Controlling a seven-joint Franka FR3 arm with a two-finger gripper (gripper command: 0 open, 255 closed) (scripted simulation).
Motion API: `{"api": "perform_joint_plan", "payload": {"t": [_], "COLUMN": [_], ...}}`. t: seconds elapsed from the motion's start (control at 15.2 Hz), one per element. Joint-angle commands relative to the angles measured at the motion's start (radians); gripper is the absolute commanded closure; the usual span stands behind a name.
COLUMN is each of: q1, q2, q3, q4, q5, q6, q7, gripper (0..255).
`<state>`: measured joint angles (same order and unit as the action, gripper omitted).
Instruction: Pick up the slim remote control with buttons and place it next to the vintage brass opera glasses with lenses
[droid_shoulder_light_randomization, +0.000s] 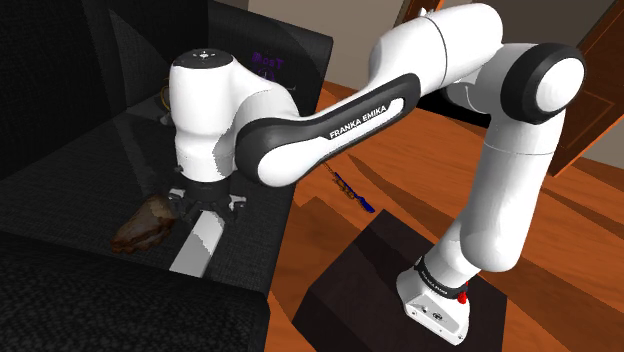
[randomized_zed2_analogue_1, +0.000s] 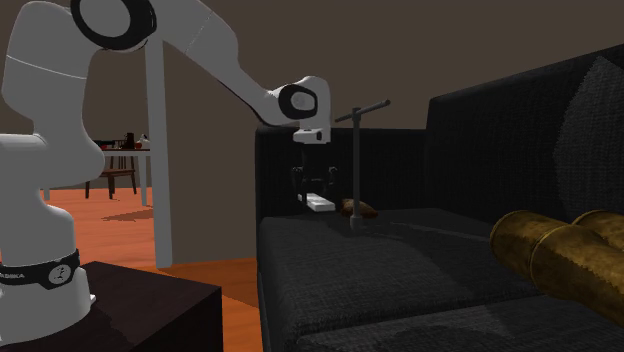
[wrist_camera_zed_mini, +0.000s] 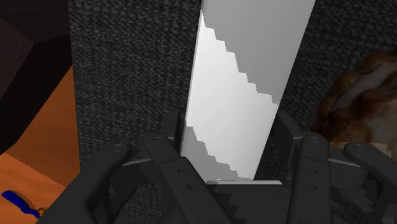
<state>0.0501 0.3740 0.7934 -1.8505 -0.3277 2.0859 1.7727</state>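
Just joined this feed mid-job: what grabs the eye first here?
The big white arm bends down over the black fabric sofa, its black gripper at the slim pale grey remote control on the seat, beside a brown lumpy object. In the second exterior view, the brass opera glasses loom at the lower right, far along the seat from the remote.

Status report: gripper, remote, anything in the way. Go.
Gripper at white remote on dark sofa seat. Grip unconfirmed. Brass opera glasses further along seat. Brown lump beside remote, thin stand toward glasses.
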Motion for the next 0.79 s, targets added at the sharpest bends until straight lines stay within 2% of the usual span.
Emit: {"api": "perform_joint_plan", "payload": {"t": [0.0,0.73], "q1": [-0.006,-0.023], "q2": [-0.014,-0.072], "q3": [0.007,0.033], "q4": [0.012,0.096], "q5": [0.013,0.069], "q6": [-0.021,-0.145], "q7": [-0.01,-0.048], "gripper": [255,255]}}
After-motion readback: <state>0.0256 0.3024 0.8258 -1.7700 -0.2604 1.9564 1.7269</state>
